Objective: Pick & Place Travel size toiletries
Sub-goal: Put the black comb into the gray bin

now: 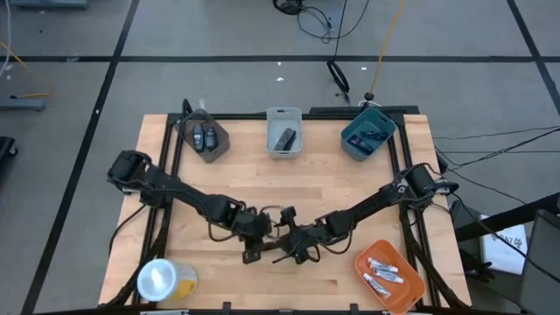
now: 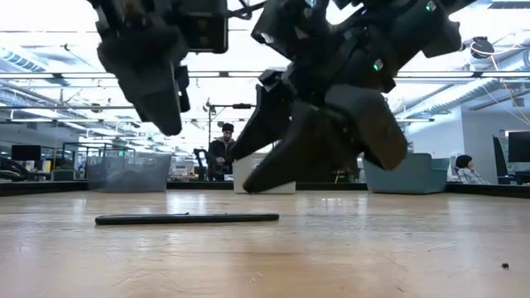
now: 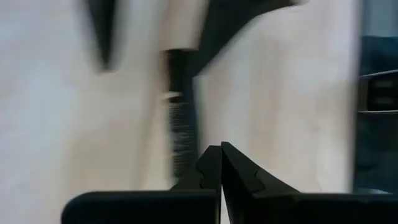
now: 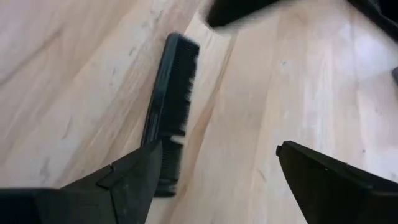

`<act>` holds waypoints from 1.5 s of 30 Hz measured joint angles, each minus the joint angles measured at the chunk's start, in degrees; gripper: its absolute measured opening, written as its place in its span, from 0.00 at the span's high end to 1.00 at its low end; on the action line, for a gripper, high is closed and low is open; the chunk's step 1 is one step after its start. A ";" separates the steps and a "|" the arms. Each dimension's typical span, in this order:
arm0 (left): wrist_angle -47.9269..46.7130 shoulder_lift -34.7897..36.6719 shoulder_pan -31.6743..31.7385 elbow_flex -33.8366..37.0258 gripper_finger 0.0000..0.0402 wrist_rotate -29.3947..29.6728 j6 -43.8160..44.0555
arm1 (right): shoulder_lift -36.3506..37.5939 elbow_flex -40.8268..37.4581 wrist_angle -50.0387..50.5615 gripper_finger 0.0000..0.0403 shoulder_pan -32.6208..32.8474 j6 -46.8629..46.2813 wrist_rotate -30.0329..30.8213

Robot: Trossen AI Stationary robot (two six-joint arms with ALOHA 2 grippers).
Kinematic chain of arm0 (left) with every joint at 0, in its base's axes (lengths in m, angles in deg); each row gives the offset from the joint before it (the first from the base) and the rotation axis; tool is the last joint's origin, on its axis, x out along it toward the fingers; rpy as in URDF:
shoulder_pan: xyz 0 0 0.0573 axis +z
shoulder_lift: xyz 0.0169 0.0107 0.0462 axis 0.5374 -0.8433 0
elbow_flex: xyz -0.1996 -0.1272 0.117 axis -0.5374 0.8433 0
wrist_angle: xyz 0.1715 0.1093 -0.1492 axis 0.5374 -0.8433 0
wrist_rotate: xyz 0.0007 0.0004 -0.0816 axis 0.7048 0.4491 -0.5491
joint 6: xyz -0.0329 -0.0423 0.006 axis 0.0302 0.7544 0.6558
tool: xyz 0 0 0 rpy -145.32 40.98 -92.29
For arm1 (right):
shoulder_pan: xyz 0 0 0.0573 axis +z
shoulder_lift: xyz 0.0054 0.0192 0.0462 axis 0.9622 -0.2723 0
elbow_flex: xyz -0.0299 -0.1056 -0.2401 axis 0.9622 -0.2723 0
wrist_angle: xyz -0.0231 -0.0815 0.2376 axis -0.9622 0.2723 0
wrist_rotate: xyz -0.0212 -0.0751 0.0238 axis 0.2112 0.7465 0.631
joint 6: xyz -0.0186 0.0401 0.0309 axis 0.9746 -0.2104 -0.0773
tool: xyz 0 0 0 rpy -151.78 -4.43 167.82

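Note:
A black comb (image 2: 186,218) lies flat on the wooden table near its front middle; it also shows in the right wrist view (image 4: 171,106). My left gripper (image 2: 170,124) hangs above the comb's left part, shut and holding nothing, as the left wrist view (image 3: 221,149) also shows. My right gripper (image 2: 319,165) stands open just right of it, above the table. One of its fingers (image 4: 134,180) is over the comb's near end, clear of it. Several silvery tubes lie in an orange tray (image 1: 411,284) at the near right.
Three bins stand along the far edge: a dark grey one (image 1: 217,140) with dark oval pieces, a white one (image 1: 283,150) and a teal one (image 1: 352,144). A yellow roll with a white top (image 1: 166,280) lies at the near left. Bare wood lies between bins and grippers.

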 joint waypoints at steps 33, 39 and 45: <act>4.97 -11.07 2.90 -0.24 0.37 -12.05 1.53 | -5.08 -0.04 -7.83 0.22 -1.01 -3.06 -5.84; 8.01 -11.33 2.87 -0.06 0.37 -14.63 1.26 | -5.08 -0.28 -7.71 0.22 -1.76 -3.41 -6.11; 8.58 -11.40 3.25 0.04 0.39 -15.24 -1.39 | -5.08 -0.33 -7.71 0.22 -1.84 -3.34 -6.01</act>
